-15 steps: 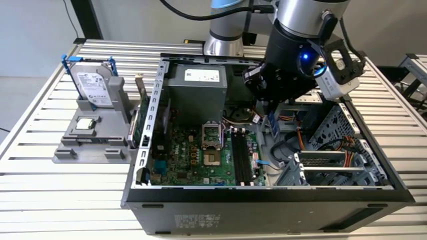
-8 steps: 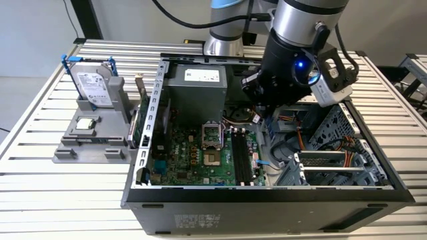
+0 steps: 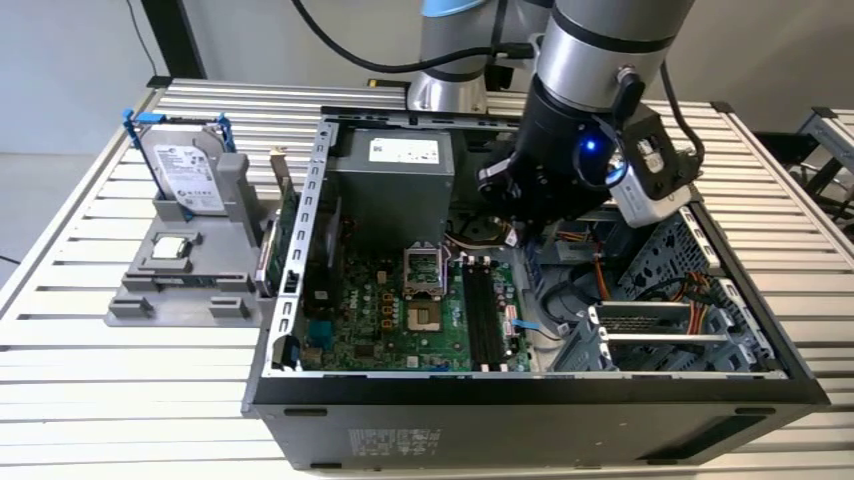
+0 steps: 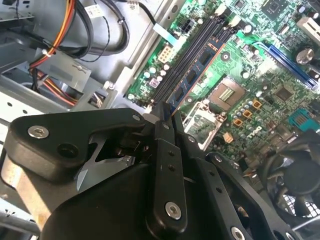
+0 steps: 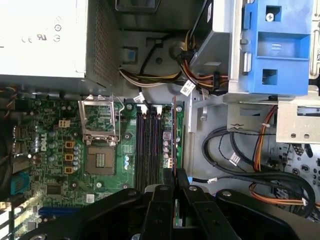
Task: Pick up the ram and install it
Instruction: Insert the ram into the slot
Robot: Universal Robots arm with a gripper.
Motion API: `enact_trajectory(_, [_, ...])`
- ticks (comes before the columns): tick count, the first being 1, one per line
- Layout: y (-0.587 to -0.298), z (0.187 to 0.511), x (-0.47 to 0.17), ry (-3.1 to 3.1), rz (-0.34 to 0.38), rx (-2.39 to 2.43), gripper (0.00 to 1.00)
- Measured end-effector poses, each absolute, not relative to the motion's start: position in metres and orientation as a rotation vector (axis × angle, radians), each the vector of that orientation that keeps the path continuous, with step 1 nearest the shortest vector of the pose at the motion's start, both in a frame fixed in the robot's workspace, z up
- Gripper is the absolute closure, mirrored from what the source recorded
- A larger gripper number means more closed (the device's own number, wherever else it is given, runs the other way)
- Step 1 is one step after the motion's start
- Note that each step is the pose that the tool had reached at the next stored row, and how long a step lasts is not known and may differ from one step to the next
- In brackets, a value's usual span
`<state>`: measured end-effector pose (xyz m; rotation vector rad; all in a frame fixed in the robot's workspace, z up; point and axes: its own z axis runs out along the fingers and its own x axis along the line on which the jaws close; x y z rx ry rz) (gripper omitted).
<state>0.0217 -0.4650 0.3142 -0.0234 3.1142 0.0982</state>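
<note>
The ram (image 5: 173, 130) is pinched edge-on by the hand (image 5: 175, 173) inside the open computer case (image 3: 307, 200). It is held lengthwise along the memory slots (image 5: 148, 145) of the motherboard (image 5: 55, 150), on the side away from the processor socket (image 5: 100, 162). Whether it is seated cannot be told. The case is set on the slatted tabletop (image 3: 80, 360).

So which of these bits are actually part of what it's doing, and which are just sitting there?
In the job: the ram, held in the gripper; the memory slots.
Just lying about: the hard drive; the processor chip; the power supply; the cables.
</note>
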Motion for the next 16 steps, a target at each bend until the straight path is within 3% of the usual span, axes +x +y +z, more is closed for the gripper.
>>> enact_trajectory(12, [-0.465,0.299,0.021,3.116,0.097,-0.013,1.0])
enact_trajectory(13, [-0.465,0.284,0.021,3.108,0.088,0.058,1.0])
enact_trajectory(16, [-0.465,0.279,0.021,3.107,0.083,0.084,1.0])
